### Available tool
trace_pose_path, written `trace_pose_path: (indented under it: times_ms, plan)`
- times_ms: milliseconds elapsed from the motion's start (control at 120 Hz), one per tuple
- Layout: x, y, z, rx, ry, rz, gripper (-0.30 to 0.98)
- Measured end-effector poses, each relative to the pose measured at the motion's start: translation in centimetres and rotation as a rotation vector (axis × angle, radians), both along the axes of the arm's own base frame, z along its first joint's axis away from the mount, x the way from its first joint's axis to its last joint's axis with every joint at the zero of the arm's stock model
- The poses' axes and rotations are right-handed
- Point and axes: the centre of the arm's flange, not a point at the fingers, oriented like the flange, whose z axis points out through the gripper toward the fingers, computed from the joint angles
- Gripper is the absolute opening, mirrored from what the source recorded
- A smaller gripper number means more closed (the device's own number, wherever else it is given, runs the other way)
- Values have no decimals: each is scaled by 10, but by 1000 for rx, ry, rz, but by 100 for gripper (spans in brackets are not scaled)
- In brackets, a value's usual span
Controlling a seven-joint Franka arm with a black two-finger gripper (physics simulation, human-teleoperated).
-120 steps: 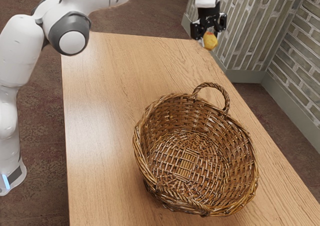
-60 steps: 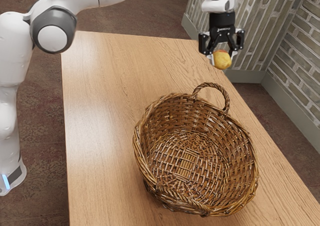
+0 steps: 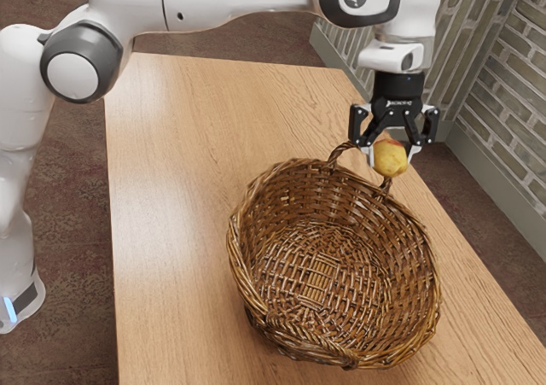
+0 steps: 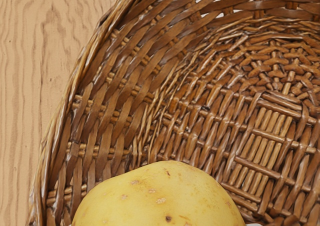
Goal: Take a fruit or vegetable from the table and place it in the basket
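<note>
Clearly, the gripper (image 3: 393,159), its lettering (image 3: 399,102) illegibly small, pinches yellow produce (image 4: 160,198) between 2 jaws.

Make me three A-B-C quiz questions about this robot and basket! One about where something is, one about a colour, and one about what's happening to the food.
1. Where does the basket stand?
A) on the floor
B) on the table
C) on a chair

2. What is the food's main colour?
A) yellow
B) blue
C) purple

3. How is the food now?
A) lying in the basket
B) lying on the table
C) held by the gripper

Answers:
1. B: the basket sits on the wooden tabletop.
2. A: its skin is mostly yellow in both views.
3. C: the gripper's two fingers have it between them, up in the air.
</note>
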Motion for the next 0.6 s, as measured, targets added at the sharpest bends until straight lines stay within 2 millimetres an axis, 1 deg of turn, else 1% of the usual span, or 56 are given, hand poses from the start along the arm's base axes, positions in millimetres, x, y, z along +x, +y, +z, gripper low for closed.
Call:
trace_pose_path:
  times_ms: [50,158,267,475,600]
  plan:
    - [0,0,0,0,0,4,35]
    - [0,2,-1,7,6,19,52]
    - [0,2,-1,11,10,32,61]
    - [1,3,-2,18,16,52,67]
    - [2,8,-3,47,16,79,68]
